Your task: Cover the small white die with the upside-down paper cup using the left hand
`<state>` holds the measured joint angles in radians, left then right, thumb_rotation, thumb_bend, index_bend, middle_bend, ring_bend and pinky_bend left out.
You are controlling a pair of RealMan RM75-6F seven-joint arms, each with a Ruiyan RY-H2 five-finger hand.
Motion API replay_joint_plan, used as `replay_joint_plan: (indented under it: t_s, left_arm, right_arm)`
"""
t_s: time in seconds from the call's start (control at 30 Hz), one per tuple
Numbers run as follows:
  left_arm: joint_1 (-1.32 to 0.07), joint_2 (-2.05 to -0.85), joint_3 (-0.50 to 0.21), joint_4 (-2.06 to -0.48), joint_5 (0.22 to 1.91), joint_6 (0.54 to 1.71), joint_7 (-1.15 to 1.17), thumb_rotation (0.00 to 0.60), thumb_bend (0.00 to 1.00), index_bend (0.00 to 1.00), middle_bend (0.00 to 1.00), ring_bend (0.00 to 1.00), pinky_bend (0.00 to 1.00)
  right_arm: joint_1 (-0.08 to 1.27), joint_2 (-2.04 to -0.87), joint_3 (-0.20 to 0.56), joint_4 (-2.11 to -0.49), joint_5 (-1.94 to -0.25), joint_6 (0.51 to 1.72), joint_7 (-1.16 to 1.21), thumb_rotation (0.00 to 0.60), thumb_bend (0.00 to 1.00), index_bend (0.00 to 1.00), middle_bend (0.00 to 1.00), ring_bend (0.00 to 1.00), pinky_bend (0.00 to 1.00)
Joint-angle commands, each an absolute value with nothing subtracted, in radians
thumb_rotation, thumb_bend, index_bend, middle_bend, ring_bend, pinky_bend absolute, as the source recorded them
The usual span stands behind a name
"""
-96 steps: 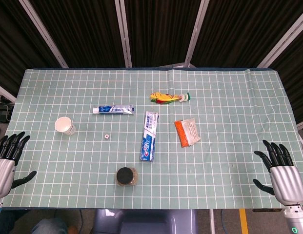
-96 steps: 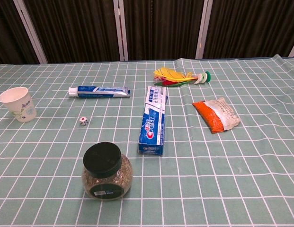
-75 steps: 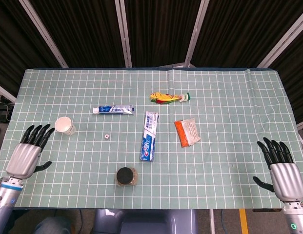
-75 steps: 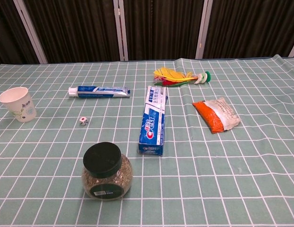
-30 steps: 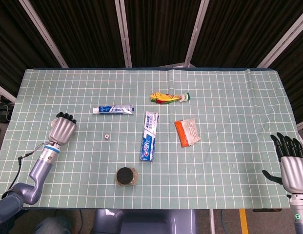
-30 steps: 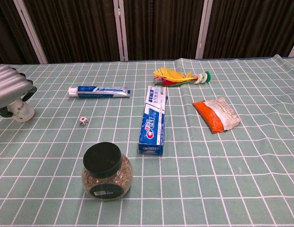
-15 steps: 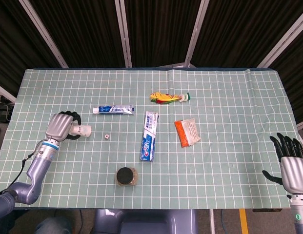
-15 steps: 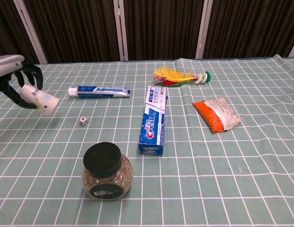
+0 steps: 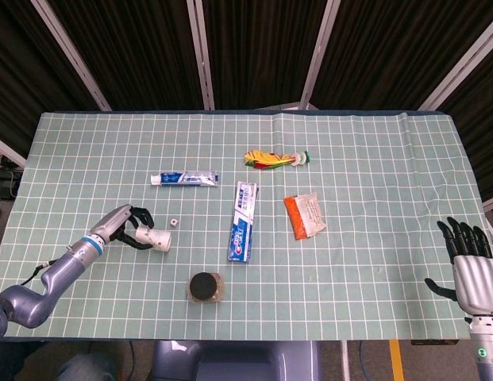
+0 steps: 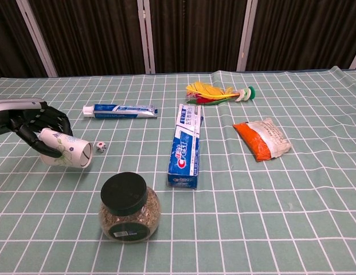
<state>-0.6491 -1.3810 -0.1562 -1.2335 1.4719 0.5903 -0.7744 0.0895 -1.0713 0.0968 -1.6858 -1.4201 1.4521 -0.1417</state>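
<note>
My left hand grips the white paper cup, which is tipped on its side above the mat with its mouth facing right. The small white die lies on the mat just right of the cup's mouth, apart from it. My right hand hangs open at the table's front right corner, holding nothing; the chest view does not show it.
A dark-lidded jar stands near the front edge, right of the cup. A toothpaste tube, a toothpaste box, an orange packet and a colourful feathered toy lie further back and right.
My left hand came in from the left, took the upright cup, lifted and tipped it, and carried it right and forward toward the die. The right hand barely moved.
</note>
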Motion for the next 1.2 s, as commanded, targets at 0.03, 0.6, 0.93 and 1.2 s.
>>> replay_joint_plan:
  t_s: [0.03,0.6,0.93,1.2]
  left_arm:
    - [-0.662,-1.398,-0.135,-1.203,1.478,0.583,-0.783,0.600,0.00,0.43,0.29,0.25,0.32]
    - [-0.591,-1.335,-0.102,-1.368,1.561,0.915,-0.035,0.600,0.00,0.00,0.00,0.00,0.00]
    - [-0.575,-1.504,-0.096,-1.411,1.465,0.983,0.686,0.600,0.00,0.03,0.00,0.00,0.00]
    - [-0.548,-1.587,-0.095,-1.461,1.324,1.018,0.927,0.600,0.00,0.05,0.00,0.00,0.03]
  right_arm:
    - [0.089,-1.070,0.097,-1.686,-1.421,1.452,-0.139,0.600,0.00,0.05,0.00,0.00,0.00]
    - [0.091,-1.065,0.096,-1.688,-1.417,1.446,-0.127,0.600,0.00,0.00,0.00,0.00,0.00]
    - [0.091,-1.064,0.097,-1.688,-1.414,1.446,-0.127,0.600,0.00,0.00,0.00,0.00,0.00]
    - [0.091,-1.059,0.100,-1.684,-1.412,1.448,-0.115,0.600,0.00,0.00,0.00,0.00,0.00]
